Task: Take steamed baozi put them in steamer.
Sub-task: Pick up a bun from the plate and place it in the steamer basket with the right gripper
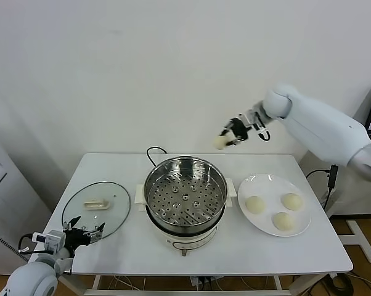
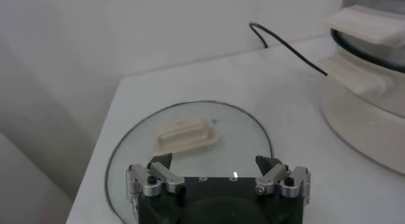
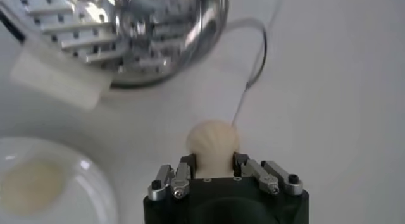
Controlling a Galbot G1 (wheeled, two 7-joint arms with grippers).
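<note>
Down at the near left corner of the table, my left gripper (image 1: 81,232) hangs parked over the edge of the glass lid (image 1: 97,209), fingers spread wide with nothing between them. It's just waiting.

All the action is on the other side. My right gripper (image 1: 230,135) is up in the air, behind and a bit to the right of the steamer (image 1: 185,196), and its fingers are pinched onto 1 baozi (image 1: 220,142). So the bun is lifted, well above the table, not yet over the pot.

Progress check: the steamer's perforated tray looks totally bare, so I'd say 0 buns are delivered so far. 3 more (image 1: 281,211) sit on the white plate (image 1: 255,182) to the right of the steamer. That means this is bun number 1 of 4, mid-carry, and I figure I need to swing it forward over the pot, lower it and let go, then go back for the other 3.

Views differ a lot here. Only the head view shows the full count and the empty tray. My right wrist view gives the close-up of the grip: the bun (image 3: 212,143) wedged between both fingers (image 3: 183,175), with the steamer rim, the black cord (image 3: 259,67) and a slice of the plate below. My left wrist view mostly shows the lid's cream handle (image 2: 188,134) and the steamer's white base.
</note>
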